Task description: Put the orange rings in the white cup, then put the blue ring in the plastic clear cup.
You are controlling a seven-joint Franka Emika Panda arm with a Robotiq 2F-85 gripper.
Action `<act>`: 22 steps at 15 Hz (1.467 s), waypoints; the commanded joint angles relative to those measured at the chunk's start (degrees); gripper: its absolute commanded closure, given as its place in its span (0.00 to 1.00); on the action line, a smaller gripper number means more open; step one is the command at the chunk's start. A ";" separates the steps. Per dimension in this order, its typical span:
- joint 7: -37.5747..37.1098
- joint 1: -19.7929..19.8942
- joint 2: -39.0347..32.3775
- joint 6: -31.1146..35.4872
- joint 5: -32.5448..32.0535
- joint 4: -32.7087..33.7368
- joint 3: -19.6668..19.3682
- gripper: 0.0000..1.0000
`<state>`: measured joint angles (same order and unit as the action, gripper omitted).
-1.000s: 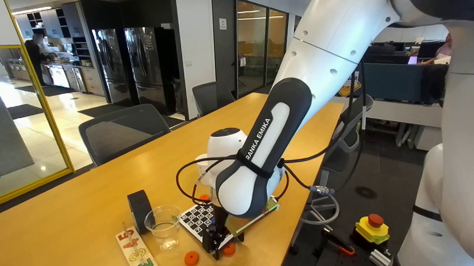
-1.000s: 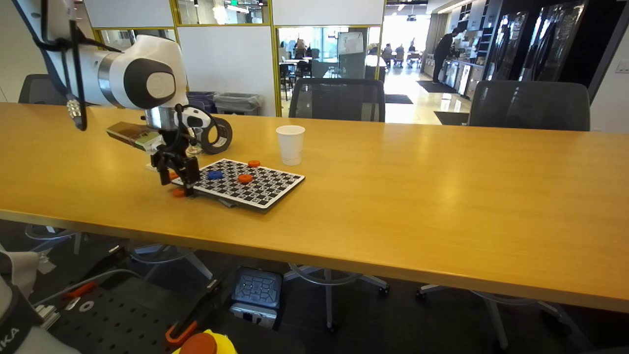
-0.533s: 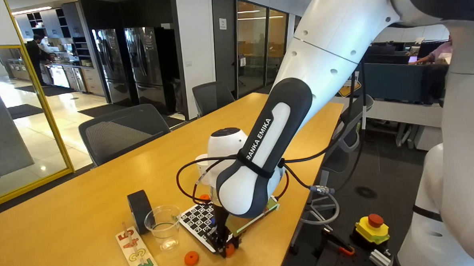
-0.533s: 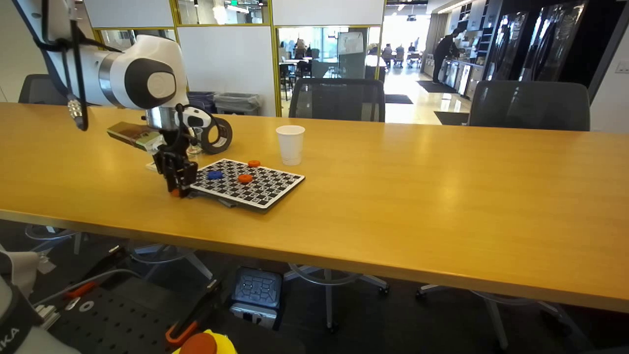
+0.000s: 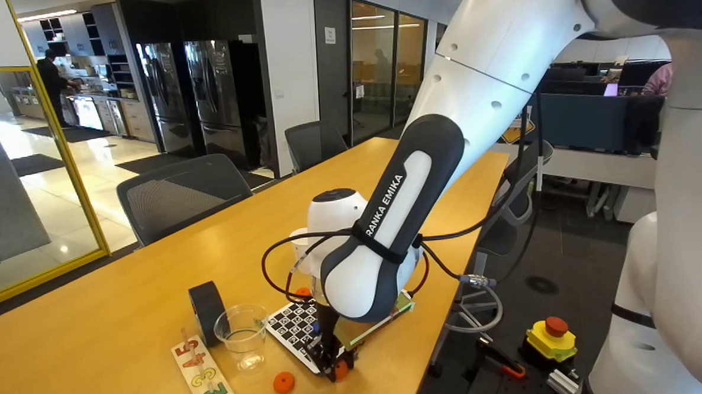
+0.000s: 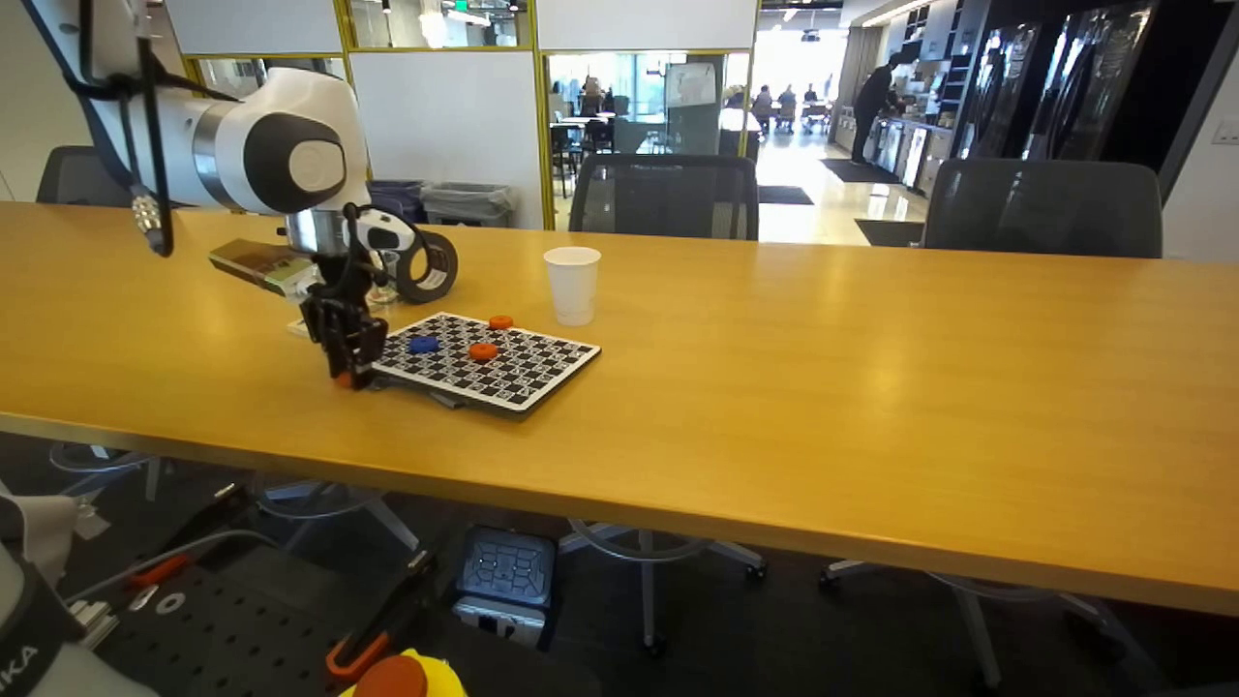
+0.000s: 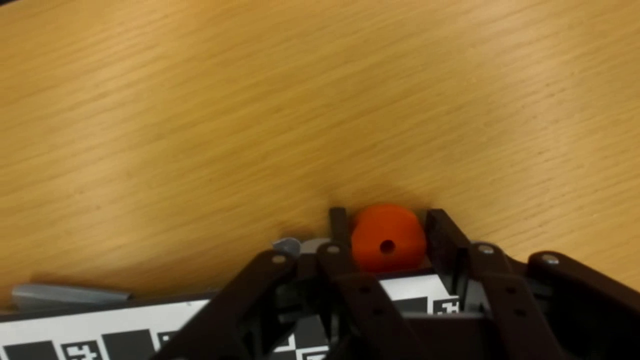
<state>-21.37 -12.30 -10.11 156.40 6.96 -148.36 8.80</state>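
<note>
I have the gripper closed on one orange ring, the fingers drawn in against its two sides. This ring sits just beside the checkered board. Another orange ring and the blue ring lie on the board. The white cup stands upright near the board; the plastic clear cup stands upright near a further orange ring on the table.

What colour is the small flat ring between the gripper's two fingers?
Orange-red: the small flat ring shows best in the wrist view.
</note>
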 commanded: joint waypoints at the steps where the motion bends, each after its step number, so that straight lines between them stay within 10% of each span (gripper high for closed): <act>1: -0.85 -0.17 2.14 -2.99 0.97 -1.35 0.26 0.77; 7: -2.06 -0.43 4.34 -8.72 -1.21 -1.14 -0.12 0.78; 15: -11.61 2.24 10.62 -10.20 -22.37 2.22 -4.42 0.78; 22: -4.07 9.43 3.78 -7.57 -25.66 17.82 -8.51 0.78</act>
<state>-29.14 -4.81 -1.37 148.05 -19.12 -138.23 1.32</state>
